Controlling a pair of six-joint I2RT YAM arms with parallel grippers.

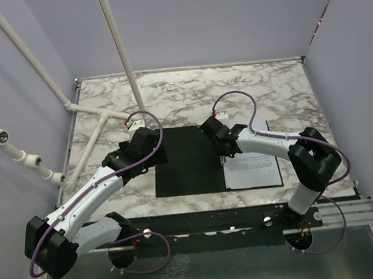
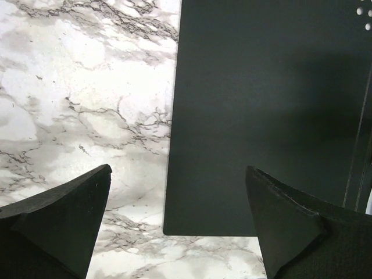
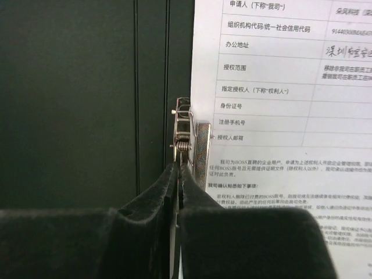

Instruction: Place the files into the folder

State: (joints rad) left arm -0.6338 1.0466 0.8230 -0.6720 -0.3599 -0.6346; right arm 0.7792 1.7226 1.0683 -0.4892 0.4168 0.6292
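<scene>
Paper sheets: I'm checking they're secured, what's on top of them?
A silver clip overlaps the sheets' left edge; the shut right gripper hides its lower end. Whether it presses down is unclear.

The top camera looks down from behind the arms; both wrist cameras closely view the same folder (image 1: 187, 160).

The flat rectangular folder (image 1: 187, 160) shows a plain matte black inside, its small metal clip (image 3: 189, 145) shiny silver. The thin paper files (image 1: 254, 171) are white, printed with rows of black text and fine grey table lines. The tabletop (image 1: 189, 90) has a white marble pattern veined in grey and brown, and the robot arms (image 1: 93, 193) are white with black joints and purple cables.
</scene>
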